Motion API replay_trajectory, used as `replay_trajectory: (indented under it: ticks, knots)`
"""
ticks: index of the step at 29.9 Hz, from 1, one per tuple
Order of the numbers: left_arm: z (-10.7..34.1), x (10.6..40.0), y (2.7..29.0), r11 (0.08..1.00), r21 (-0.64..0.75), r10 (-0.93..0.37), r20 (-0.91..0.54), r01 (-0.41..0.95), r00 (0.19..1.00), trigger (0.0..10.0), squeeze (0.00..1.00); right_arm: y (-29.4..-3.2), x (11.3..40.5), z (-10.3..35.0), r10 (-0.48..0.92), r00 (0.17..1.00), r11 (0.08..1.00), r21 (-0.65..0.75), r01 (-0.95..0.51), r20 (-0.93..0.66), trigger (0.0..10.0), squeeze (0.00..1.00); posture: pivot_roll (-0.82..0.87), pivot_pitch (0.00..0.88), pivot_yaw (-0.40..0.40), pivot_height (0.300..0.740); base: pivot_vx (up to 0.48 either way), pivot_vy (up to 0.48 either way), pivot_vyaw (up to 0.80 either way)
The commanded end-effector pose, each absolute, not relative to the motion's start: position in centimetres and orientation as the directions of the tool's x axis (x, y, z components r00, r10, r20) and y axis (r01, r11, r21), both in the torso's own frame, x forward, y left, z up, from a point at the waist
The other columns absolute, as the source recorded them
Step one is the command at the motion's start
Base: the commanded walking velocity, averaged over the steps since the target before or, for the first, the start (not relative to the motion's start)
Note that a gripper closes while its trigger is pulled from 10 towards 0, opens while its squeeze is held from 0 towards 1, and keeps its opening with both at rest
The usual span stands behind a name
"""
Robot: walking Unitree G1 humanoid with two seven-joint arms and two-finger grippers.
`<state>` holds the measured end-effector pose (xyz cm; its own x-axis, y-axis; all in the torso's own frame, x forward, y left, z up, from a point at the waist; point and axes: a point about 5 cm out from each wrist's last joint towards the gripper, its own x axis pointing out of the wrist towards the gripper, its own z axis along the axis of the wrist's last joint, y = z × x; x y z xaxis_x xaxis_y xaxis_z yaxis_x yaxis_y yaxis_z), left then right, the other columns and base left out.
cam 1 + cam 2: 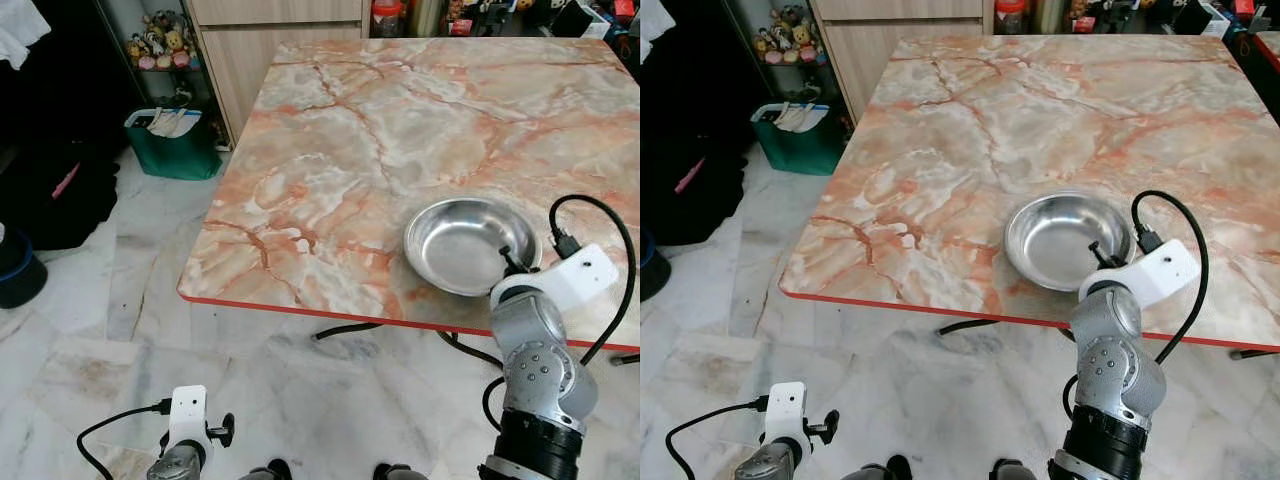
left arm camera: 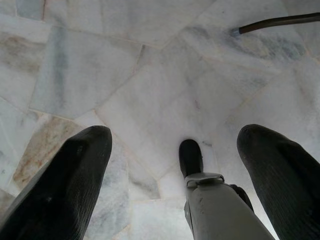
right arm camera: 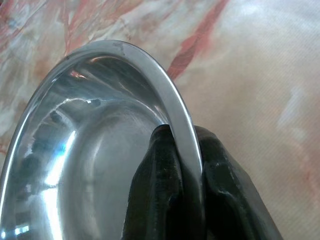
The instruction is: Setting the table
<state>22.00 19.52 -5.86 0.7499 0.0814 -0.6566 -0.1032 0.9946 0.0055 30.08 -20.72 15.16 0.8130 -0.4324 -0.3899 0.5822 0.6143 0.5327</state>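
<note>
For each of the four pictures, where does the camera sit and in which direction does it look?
Left eye view: on the head, looking down at the marble table and steel bowl; both arms show.
Right eye view: the same scene, as the other stereo eye.
Left wrist view: on the idle left arm, facing the floor; open left pincer, a robot foot.
Right wrist view: on the right arm; right pincer clamps the bowl's rim.

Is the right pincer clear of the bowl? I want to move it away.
No, the right pincer pinches the bowl rim, one finger inside, one outside.
</note>
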Motion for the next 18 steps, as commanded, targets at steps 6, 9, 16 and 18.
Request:
replay_trajectory:
  ticks: [6,9,16,18]
  knots:
    - [-6.60,20.73,20.16,0.995,0.027,0.089,-0.695,-0.098,0.714,10.0,0.00,-20.85,29.65,13.89,-0.447,0.778,0.572,0.528,0.628,-0.441,10.0,0.00,-0.09,0.183,0.070,0.740,0.000,0.000,0.00]
    - [-6.59,20.73,20.17,0.995,0.027,0.089,-0.695,-0.098,0.714,10.0,0.00,-20.90,29.58,13.91,-0.456,0.773,0.568,0.524,0.634,-0.440,10.0,0.00,-0.10,0.182,0.071,0.740,0.000,0.000,0.00]
    - [-6.59,20.74,20.16,0.995,0.026,0.089,-0.695,-0.098,0.714,10.0,0.00,-21.17,29.51,14.02,-0.479,0.761,0.561,0.515,0.649,-0.437,10.0,1.00,-0.09,0.182,0.069,0.740,0.000,0.000,0.00]
    - [-6.58,20.75,20.15,0.995,0.026,0.089,-0.694,-0.099,0.714,10.0,0.00,-21.20,29.53,14.04,-0.480,0.761,0.560,0.515,0.649,-0.437,10.0,1.00,-0.09,0.182,0.069,0.740,0.000,0.000,0.00]
